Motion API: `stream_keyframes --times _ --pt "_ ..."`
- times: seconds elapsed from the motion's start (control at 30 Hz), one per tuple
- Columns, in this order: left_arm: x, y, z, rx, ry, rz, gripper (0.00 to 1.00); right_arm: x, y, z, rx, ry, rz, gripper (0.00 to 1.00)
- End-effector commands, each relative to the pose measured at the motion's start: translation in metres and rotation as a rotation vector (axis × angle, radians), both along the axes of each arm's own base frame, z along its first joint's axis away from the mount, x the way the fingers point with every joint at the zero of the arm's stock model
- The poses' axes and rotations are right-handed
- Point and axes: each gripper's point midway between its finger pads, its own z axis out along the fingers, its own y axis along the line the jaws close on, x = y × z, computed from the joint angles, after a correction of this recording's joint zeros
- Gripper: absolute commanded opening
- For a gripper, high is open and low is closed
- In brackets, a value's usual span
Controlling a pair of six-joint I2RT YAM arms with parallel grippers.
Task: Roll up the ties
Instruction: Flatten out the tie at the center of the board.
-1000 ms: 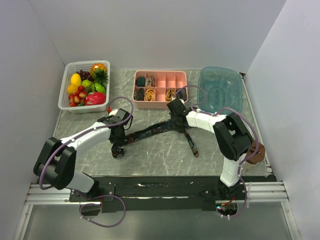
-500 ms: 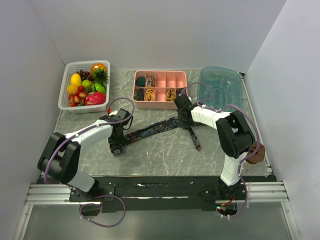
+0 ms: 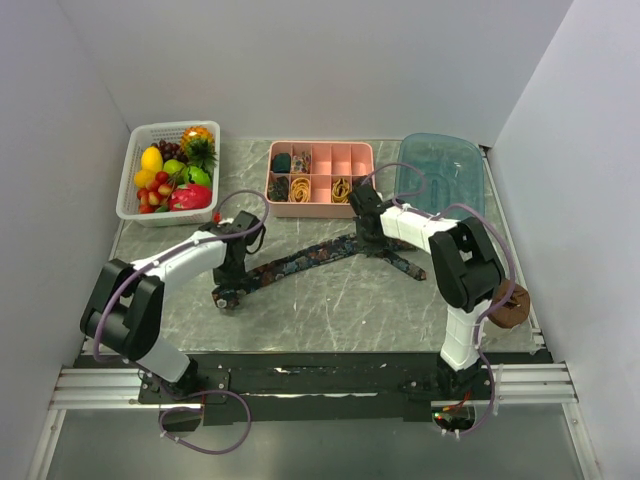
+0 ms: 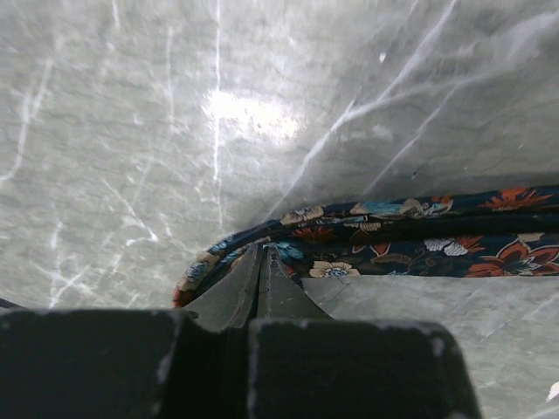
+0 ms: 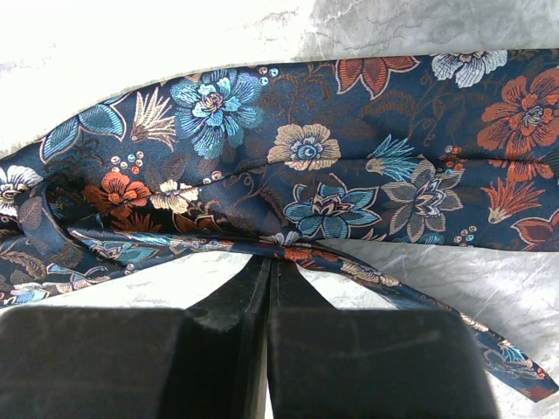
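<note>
We are pinching the tie [image 4: 393, 236] at its curled end with our left tool [image 4: 262, 259], cloth trailing to its right. Our right tool [image 5: 271, 266] is clamping a fold at its tips.

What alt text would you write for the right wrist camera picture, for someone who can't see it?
A dark navy tie with red, blue and tan flowers lies across a grey marbled table, filling most of the view. At the bottom, the right gripper, its two black fingers pressed together, pinches a fold in the tie's near edge.
</note>
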Motion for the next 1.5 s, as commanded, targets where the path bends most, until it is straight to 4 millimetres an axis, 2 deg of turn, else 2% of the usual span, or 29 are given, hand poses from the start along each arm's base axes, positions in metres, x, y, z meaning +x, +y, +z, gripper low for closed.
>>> stream_keyframes --times 0.0,0.13,0.27,0.33,0.47,0.5,0.6,0.7,0.83,0.87,0.93,0.97,1.0,1.1,1.13,1.2,1.23,1.27,1.47 --pt "0.002 0.007 0.01 0.027 0.05 -0.016 0.01 -0.011 -0.021 -0.021 -0.069 0.086 -0.03 0.0" --pt "0.006 0.013 0.006 0.026 0.08 -0.023 0.01 -0.01 -0.021 -0.022 -0.062 0.101 -0.031 0.0" --pt "0.013 0.013 0.022 -0.005 0.006 -0.015 0.01 -0.005 -0.019 -0.009 -0.049 0.07 -0.022 0.0" --pt "0.022 0.008 0.041 -0.05 -0.077 -0.015 0.01 -0.003 -0.014 0.002 -0.026 0.04 -0.006 0.0" --pt "0.034 -0.006 0.079 -0.168 -0.249 -0.02 0.02 -0.002 0.005 0.037 0.016 -0.051 0.042 0.0" --pt "0.034 -0.01 0.093 -0.211 -0.3 -0.03 0.03 -0.002 0.013 0.043 0.025 -0.07 0.061 0.0" --pt "0.034 -0.023 0.109 -0.309 -0.386 -0.072 0.04 -0.002 0.037 0.06 0.038 -0.136 0.133 0.0" --pt "0.029 -0.041 0.101 -0.412 -0.379 -0.107 0.03 0.002 0.058 0.066 0.061 -0.159 0.185 0.0" --pt "0.01 -0.069 0.067 -0.511 -0.293 -0.141 0.01 0.014 0.075 0.06 0.076 -0.155 0.215 0.0" --pt "0.005 -0.079 0.062 -0.527 -0.28 -0.164 0.01 0.016 0.079 0.053 0.07 -0.145 0.225 0.0" --pt "0.001 -0.088 0.047 -0.544 -0.252 -0.158 0.01 0.025 0.09 0.056 0.093 -0.16 0.244 0.0" --pt "-0.002 -0.094 0.043 -0.551 -0.238 -0.169 0.01 0.027 0.093 0.048 0.083 -0.145 0.252 0.0" --pt "-0.004 -0.096 0.035 -0.549 -0.219 -0.157 0.01 0.035 0.099 0.055 0.091 -0.167 0.254 0.0" --pt "-0.009 -0.096 0.019 -0.528 -0.174 -0.132 0.01 0.044 0.112 0.051 0.106 -0.16 0.278 0.0" --pt "-0.011 -0.093 0.014 -0.514 -0.159 -0.123 0.01 0.046 0.114 0.042 0.103 -0.143 0.282 0.0" --pt "-0.012 -0.086 0.007 -0.476 -0.143 -0.098 0.01 0.05 0.117 0.04 0.089 -0.118 0.277 0.0" --pt "-0.015 -0.083 0.003 -0.456 -0.126 -0.089 0.01 0.049 0.115 0.026 0.066 -0.082 0.27 0.0" --pt "-0.015 -0.079 0.0 -0.437 -0.119 -0.076 0.01 0.046 0.112 0.026 0.048 -0.052 0.247 0.0" --pt "-0.022 -0.066 -0.013 -0.375 -0.057 -0.046 0.01 0.023 0.1 -0.005 0.039 0.05 0.199 0.0"
